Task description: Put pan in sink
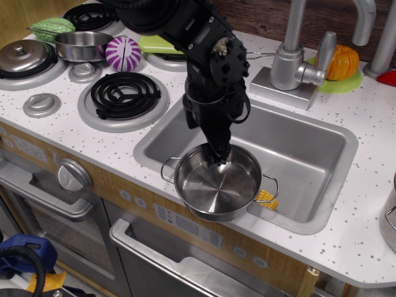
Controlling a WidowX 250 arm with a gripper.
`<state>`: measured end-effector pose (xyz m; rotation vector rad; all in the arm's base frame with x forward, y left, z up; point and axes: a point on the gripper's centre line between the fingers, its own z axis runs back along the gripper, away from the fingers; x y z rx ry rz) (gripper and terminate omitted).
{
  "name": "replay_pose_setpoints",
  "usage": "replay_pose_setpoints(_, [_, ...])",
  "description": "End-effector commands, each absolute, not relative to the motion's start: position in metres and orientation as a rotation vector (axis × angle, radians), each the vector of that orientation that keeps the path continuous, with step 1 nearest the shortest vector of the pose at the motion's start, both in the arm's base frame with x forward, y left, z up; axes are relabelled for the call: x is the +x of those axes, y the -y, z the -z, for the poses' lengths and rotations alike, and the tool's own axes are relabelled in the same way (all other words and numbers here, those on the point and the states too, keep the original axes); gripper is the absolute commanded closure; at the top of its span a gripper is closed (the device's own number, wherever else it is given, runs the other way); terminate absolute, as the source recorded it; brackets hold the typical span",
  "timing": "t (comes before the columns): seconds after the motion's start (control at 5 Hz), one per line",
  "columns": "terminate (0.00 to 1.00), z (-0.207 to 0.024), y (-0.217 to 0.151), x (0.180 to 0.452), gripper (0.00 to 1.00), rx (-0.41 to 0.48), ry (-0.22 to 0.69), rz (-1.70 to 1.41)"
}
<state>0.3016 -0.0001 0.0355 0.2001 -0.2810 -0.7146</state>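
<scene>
Reaching down at the pan's (218, 180) far rim, claw (218, 156) state cannot be told. Pan is perching on the sink's (309, 154) front edge, partly overhanging the basin, corn (267, 198) beside it; likely there to shift it inward by the rim.

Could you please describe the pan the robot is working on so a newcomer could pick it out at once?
Start at the grey sink set into the speckled white counter; the pan sits at its front left corner, under the black gripper. Unlike the smaller pan and the lidded pot on the stove, it is large, straight-sided, with two wire loop handles.
</scene>
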Motion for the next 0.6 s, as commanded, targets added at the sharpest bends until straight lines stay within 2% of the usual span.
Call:
replay_pose_setpoints(0.0, [0.0, -0.033, -0.006, 0.313, 0.0, 0.134, 0.31, 0.682])
replay_pose_setpoints(0.2, [0.0, -0.022, -0.008, 0.315, 0.0, 0.087, 0.308, 0.661])
replay_pose_setpoints(0.4, [0.0, -0.022, -0.009, 0.316, 1.0, 0.076, 0.28, 0.638])
